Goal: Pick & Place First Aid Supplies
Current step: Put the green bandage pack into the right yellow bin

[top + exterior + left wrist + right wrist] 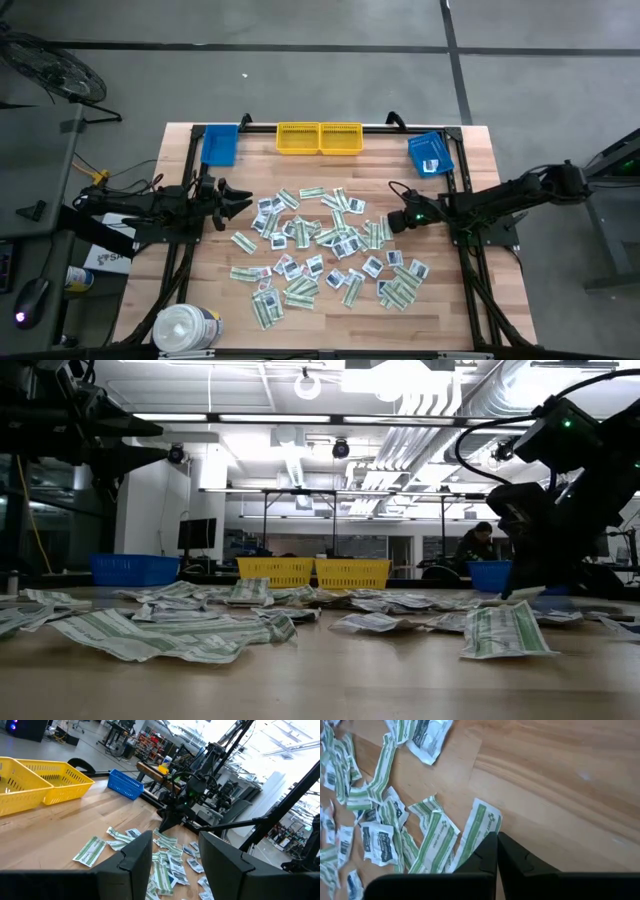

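Nearest the table's front edge stands a white tub [183, 328], left of the scattered first aid packets [325, 245], which cover the middle of the table [480, 170]. At the right edge of that spread the right gripper [497, 851] is down at the wood, fingers pressed together on the end of a green-striped strip [479, 827]; whether the paper is truly pinched between them is hard to judge from here. The step looks like the grasp itself. Next comes a lift and a carry to a bin. The left gripper [238, 199] waits above the left side, fingers apart, holding nothing. Farthest back sit two yellow bins [319, 138], flanked by blue bins [219, 144].
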